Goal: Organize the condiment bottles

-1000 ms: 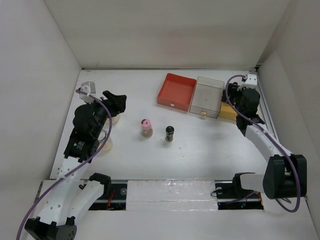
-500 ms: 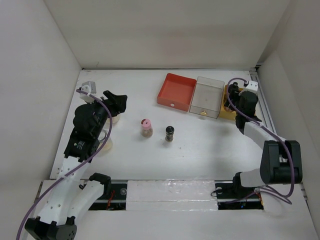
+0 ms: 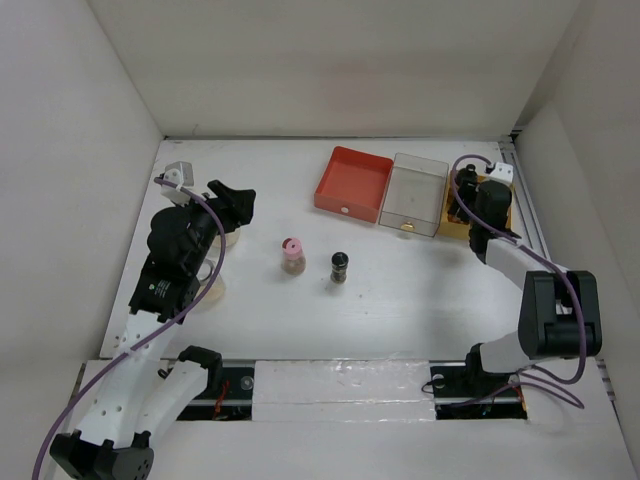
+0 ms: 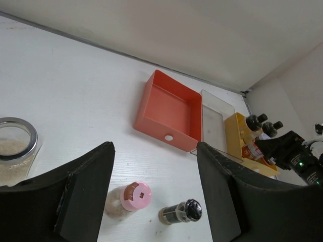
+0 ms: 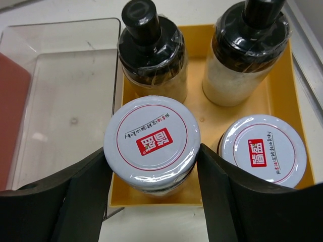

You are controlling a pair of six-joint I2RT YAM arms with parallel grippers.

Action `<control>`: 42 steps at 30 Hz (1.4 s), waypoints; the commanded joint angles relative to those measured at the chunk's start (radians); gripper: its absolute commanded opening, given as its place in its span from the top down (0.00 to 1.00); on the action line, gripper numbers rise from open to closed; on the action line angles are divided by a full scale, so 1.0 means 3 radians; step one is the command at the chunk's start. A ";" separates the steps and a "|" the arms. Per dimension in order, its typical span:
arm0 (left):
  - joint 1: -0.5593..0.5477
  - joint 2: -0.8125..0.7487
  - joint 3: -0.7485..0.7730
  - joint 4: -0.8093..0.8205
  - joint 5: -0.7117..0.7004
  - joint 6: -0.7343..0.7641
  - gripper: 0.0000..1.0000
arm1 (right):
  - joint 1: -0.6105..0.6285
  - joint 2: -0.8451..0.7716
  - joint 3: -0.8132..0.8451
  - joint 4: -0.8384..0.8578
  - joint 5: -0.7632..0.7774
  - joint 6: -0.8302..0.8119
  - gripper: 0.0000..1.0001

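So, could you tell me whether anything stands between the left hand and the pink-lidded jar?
Nothing visible does. In the left wrist view, only bare table lies between the open left hand and the pink-lidded jar; the black-lidded jar sits to its right, the lidless glass jar far left.

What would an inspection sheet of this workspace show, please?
Surface: white table, no spills seen.
Job's things: pink-lidded jar and dark jar mid-table, apart; lidless jar by the left gripper; four jars in the yellow tray.
Clutter: red tray and clear tray, both empty.
Grippers: left gripper open, empty; right gripper shut on a white-lidded jar in the yellow tray.
Cables: purple cable along each arm.
Surroundings: white walls on three sides.
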 commanded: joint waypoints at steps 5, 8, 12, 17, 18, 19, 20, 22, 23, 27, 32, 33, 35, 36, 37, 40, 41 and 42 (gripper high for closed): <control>0.0020 -0.0047 -0.0003 0.0168 0.0084 0.0003 0.39 | 0.0005 0.0004 0.0279 -0.0015 -0.0061 0.0133 0.39; 0.0020 -0.0048 -0.0034 0.0168 0.0084 0.0003 0.39 | -0.0025 -0.0026 0.0248 -0.0015 -0.0091 0.0164 0.35; 0.0020 -0.0078 -0.0034 0.0168 0.0084 0.0003 0.39 | -0.0025 -0.0113 0.0248 -0.0082 -0.0122 0.0194 0.27; 0.0020 -0.0109 -0.0034 0.0168 0.0084 0.0003 0.39 | -0.0025 -0.0343 0.0248 -0.0143 -0.0194 0.0194 0.21; 0.0020 -0.0109 -0.0034 0.0168 0.0084 0.0003 0.39 | -0.0025 -0.0384 0.0248 -0.0143 -0.0194 0.0194 0.20; 0.0020 -0.0109 -0.0034 0.0168 0.0084 0.0003 0.39 | 0.0005 -0.0430 0.0248 -0.0143 -0.0194 0.0194 0.20; 0.0020 -0.0109 -0.0034 0.0168 0.0084 0.0003 0.39 | 0.0005 -0.0521 0.0248 -0.0143 -0.0194 0.0194 0.20; 0.0020 -0.0109 -0.0034 0.0168 0.0084 0.0003 0.39 | 0.0087 -0.0624 0.0248 -0.0184 -0.0194 0.0194 0.20; 0.0020 -0.0109 -0.0034 0.0168 0.0084 0.0003 0.39 | 0.0128 -0.0726 0.0278 -0.0225 -0.0194 0.0194 0.20; 0.0020 -0.0109 -0.0034 0.0168 0.0053 0.0003 0.39 | 0.0485 -0.0890 0.0421 -0.0297 -0.0367 0.0047 0.28; 0.0020 -0.0140 -0.0003 0.0138 -0.0044 0.0003 0.39 | 0.1327 -0.0824 0.0656 -0.0603 -0.0715 -0.0194 0.67; 0.0020 -0.0140 -0.0003 0.0138 -0.0079 0.0003 0.39 | 0.1456 -0.0773 0.0692 -0.0679 -0.0756 -0.0240 0.73; 0.0020 -0.0170 -0.0003 0.0107 -0.0115 0.0003 0.39 | 0.1808 -0.0707 0.0764 -0.0873 -0.0949 -0.0459 0.58; 0.0020 -0.0170 -0.0003 0.0107 -0.0115 0.0003 0.39 | 0.1917 -0.0706 0.0764 -0.0955 -0.0996 -0.0460 0.58; 0.0020 -0.0170 -0.0003 0.0107 -0.0115 0.0003 0.39 | 0.2019 -0.0656 0.0805 -0.1057 -0.1037 -0.0561 0.38; 0.0020 -0.0170 -0.0003 0.0107 -0.0115 0.0003 0.39 | 0.2423 -0.0569 0.0877 -0.1421 -0.1038 -0.0695 0.17; 0.0020 -0.0170 -0.0003 0.0107 -0.0115 0.0003 0.39 | 0.2510 -0.0497 0.0877 -0.1477 -0.1038 -0.0726 0.15; 0.0020 -0.0170 -0.0003 0.0107 -0.0115 0.0003 0.39 | 0.2663 -0.0456 0.0877 -0.1584 -0.1038 -0.0756 0.13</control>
